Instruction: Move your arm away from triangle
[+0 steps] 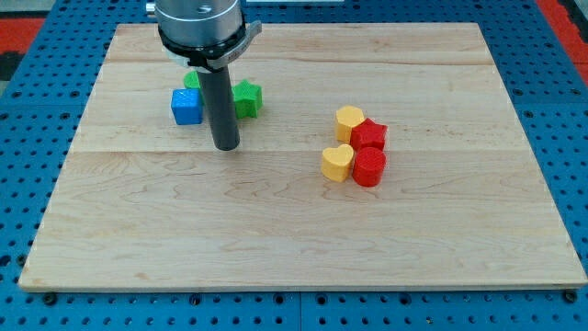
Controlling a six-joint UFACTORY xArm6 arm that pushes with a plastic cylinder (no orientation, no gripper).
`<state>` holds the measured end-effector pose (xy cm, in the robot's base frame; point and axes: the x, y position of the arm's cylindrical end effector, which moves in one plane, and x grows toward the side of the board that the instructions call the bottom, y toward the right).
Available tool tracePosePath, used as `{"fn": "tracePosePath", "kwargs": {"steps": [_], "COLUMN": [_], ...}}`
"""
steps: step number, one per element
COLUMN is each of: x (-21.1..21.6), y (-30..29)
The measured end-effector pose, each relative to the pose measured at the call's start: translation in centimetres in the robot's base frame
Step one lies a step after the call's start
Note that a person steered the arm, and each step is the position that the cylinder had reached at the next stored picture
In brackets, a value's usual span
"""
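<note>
While the rod stands upright over the upper left of the wooden board, my tip rests on bare wood just below a small cluster of three blocks. There are no jaws on this arm, only the rod, so nothing is gripped or could be.

Seen from the one camera, the blue cube sits just to the view's left of the rod, and the green star-like block sits just to its right, partly hidden behind the shaft. A second green block peeks out above the blue cube, under the arm's metal collar; its shape is too covered to make out, so I cannot say for certain which piece is the triangle. I judge it is most likely that hidden green one, since the others read as cube and star.

Well apart, toward the view's right, four blocks huddle together: a yellow rounded block, a red star-like block, a yellow heart and a red cylinder, each touching its neighbours.

With the tip so near the cluster, backing off toward the view's bottom looks safest, as the open wood there keeps the rod from nudging either flanking block.
</note>
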<state>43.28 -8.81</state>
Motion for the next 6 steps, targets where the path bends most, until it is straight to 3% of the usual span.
{"fn": "tracePosePath", "kwargs": {"steps": [4, 6], "x": [-1.7, 0.8], "y": [-0.7, 0.4]}}
